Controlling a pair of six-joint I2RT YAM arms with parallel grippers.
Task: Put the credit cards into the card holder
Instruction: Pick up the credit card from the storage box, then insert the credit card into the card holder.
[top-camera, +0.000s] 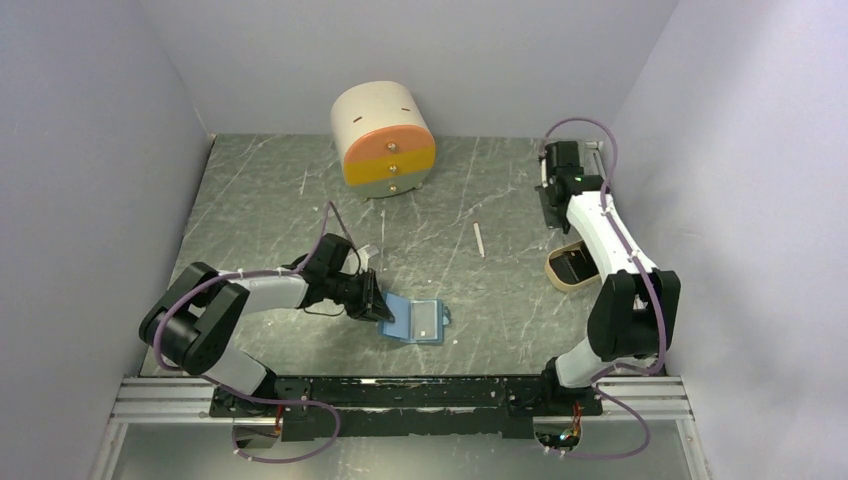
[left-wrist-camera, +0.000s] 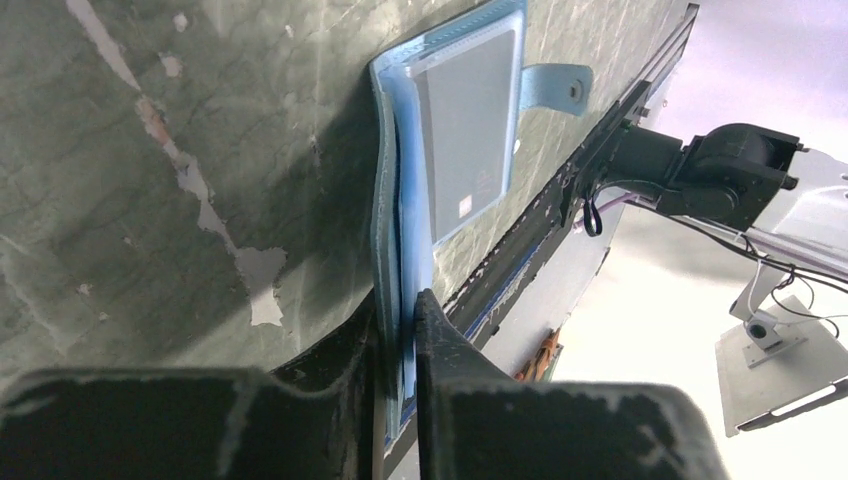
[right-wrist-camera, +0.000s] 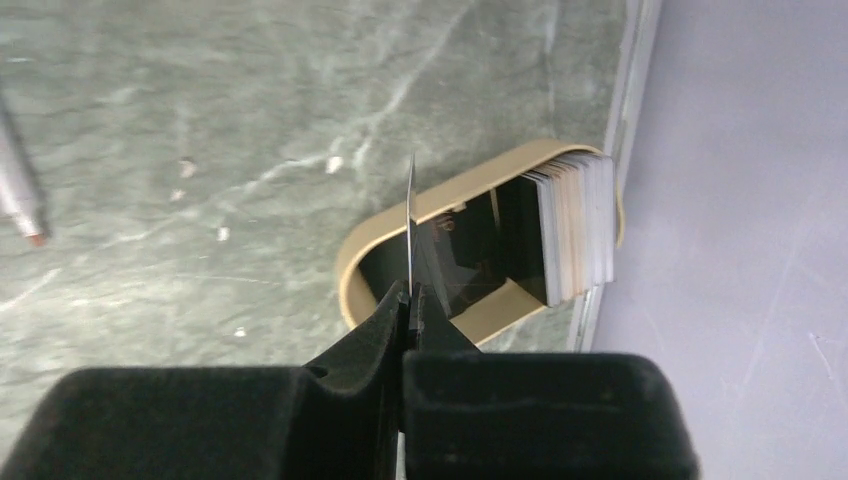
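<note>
Near the front middle of the grey-green marbled table (top-camera: 260, 200), the card holder (top-camera: 415, 320) lay open with its light-blue inside facing up. A grey rectangle showed in its pocket, and a small strap (left-wrist-camera: 555, 85) with a snap stuck out from the right-hand edge. The left gripper (top-camera: 375, 298) reached in low from the left. In its wrist view the two black fingers (left-wrist-camera: 440, 350) stood nearly together, pinched on the holder's near edge, with the blue leaves caught between them. That gripped side was lifted slightly off the table, while the far side rested flat.

Over on the right, close to the wall, sat a beige oval tray (right-wrist-camera: 470, 185) with a dark interior. A stack of credit cards (right-wrist-camera: 575, 225) stood on edge at its end nearest the wall. The right gripper (right-wrist-camera: 408, 295) was clamped on a single credit card (right-wrist-camera: 411, 220), seen edge-on as a thin bright line rising from between the closed fingers. From the wrist camera the card lined up with the tray's end away from the stack. Whether its far edge touched the tray could not be told.

At the back of the table, a cream drum-shaped drawer unit (top-camera: 385, 140) with orange and yellow fronts stood well apart from both arms. A thin white stick (top-camera: 479, 240) lay on the table between the unit and the tray.
</note>
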